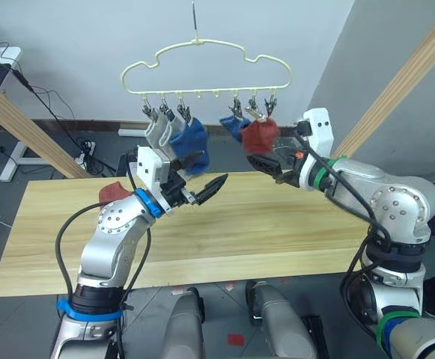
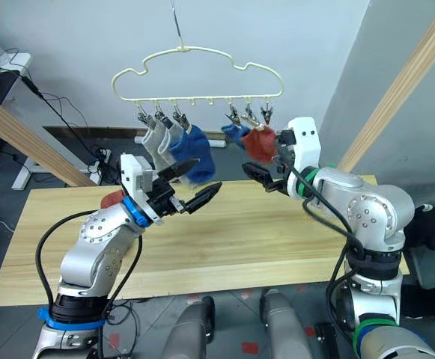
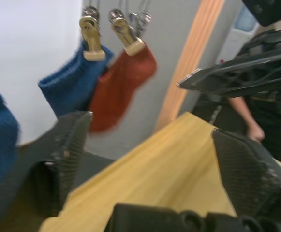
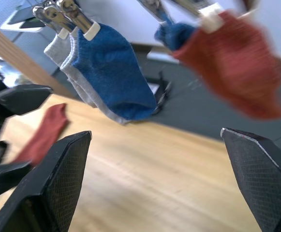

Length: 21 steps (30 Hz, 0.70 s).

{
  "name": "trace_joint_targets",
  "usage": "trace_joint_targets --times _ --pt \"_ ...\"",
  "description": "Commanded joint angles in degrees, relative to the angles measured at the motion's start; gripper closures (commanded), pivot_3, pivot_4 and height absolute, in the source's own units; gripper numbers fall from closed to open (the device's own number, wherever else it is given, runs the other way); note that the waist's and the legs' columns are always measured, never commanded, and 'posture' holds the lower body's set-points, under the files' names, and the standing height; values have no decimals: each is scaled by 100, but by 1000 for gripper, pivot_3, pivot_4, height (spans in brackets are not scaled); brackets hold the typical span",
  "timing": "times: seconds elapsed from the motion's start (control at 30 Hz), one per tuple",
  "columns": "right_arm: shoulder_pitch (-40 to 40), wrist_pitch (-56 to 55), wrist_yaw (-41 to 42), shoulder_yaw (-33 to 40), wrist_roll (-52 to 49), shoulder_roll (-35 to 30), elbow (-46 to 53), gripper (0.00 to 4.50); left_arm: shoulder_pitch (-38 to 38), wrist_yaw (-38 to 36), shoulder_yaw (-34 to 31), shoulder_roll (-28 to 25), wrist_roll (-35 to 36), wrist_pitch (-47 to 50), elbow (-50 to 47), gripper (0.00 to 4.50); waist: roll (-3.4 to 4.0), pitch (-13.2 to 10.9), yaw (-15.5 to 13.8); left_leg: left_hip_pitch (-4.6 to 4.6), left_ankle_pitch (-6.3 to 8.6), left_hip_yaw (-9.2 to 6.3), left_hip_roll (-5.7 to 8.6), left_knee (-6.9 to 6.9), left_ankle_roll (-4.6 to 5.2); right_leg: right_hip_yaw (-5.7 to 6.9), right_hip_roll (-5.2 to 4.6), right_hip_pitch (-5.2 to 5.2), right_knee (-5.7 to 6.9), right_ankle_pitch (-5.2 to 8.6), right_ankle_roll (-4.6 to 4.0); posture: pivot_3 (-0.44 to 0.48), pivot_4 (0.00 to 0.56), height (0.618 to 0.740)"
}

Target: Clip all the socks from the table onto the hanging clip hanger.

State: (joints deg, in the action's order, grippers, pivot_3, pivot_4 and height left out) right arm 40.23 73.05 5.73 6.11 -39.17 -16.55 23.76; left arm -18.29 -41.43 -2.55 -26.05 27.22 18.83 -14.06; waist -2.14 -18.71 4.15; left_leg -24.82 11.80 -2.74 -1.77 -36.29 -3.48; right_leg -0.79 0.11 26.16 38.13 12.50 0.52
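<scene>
Five socks hang clipped on the clip hanger, last rust-red sock lies far-left on the table, both the left gripper and right gripper released and empty, so reaching could bump hanging socks loose.

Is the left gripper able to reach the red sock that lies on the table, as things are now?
Probably yes. The rust-red sock lies on the table close beside the left arm, and the left gripper is open and holds nothing. It points away toward the clip hanger, so the arm must turn back.
</scene>
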Motion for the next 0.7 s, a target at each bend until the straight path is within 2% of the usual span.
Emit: trace_joint_targets --times 0.03,0.17,0.3,0.4,0.5,0.53,0.7 --pt "-188 -713 -9 -317 462 -44 349 0 74 -177 -291 -204 537 433 -348 25 0 0 15 2 0 -1 -1 0 0 0 1 -1 0 0 0 -92 301 740" --pt "-338 -1624 -370 -890 1467 -94 363 0 5 -352 -593 -469 1129 902 -568 25 0 0 13 0 0 0 1 -5 -1 -2 0 -2 -1 -1 1 -63 303 740" --pt "-393 -2183 -606 -1152 1985 241 203 0 -125 -266 -812 -669 1714 1425 -858 25 0 0 5 0 -1 -1 0 -6 -1 -1 0 -2 0 -1 2 -41 302 740" --pt "-415 -2423 -720 -1241 2328 402 114 0 -145 -166 -862 -740 1867 1612 -1013 25 0 0 -14 1 -1 -1 0 -6 -2 -2 0 -2 0 -1 2 -20 302 740" --pt "-412 -2706 -928 -1314 2720 579 -46 569 -167 10 -866 -741 1936 1702 -1175 0 0 0 -73 1 -1 0 2 -6 -2 -3 -2 -2 0 -1 2 -9 298 740" --pt "-347 -2834 -1023 -1343 2876 655 -171 880 -191 98 -855 -716 1932 1718 -1208 0 0 0 -88 1 -1 -1 2 -6 -2 -2 -2 -3 0 -1 2 -4 297 740" --pt "-156 -3345 -1362 -1229 3422 916 -603 880 -225 255 -774 -683 1833 1681 -1242 0 0 0 -132 1 -2 -3 2 -7 -3 -1 -3 -3 1 -1 1 -3 293 740"
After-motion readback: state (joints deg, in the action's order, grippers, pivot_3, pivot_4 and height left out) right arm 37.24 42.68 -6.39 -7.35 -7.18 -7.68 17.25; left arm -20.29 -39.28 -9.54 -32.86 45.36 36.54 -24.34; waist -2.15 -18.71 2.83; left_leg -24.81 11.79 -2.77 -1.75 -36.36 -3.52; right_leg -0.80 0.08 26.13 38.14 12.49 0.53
